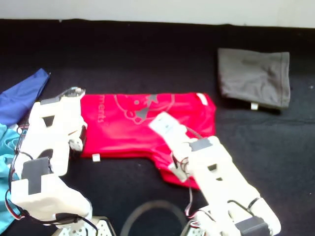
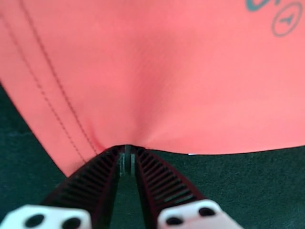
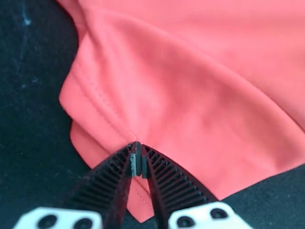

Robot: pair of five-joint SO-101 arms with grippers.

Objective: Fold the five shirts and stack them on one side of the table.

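Observation:
A red shirt with a grey print lies flat in the middle of the black table. My left gripper is shut on the red shirt at its hemmed edge, at the shirt's left end in the high view. My right gripper is shut on a fold of the red shirt near its stitched hem, at the shirt's lower right part. A folded grey shirt lies at the back right.
A blue shirt and a teal shirt lie bunched at the table's left edge, beside the left arm. A dark cable loop lies near the front edge between the arm bases. A pale wall borders the table's far side.

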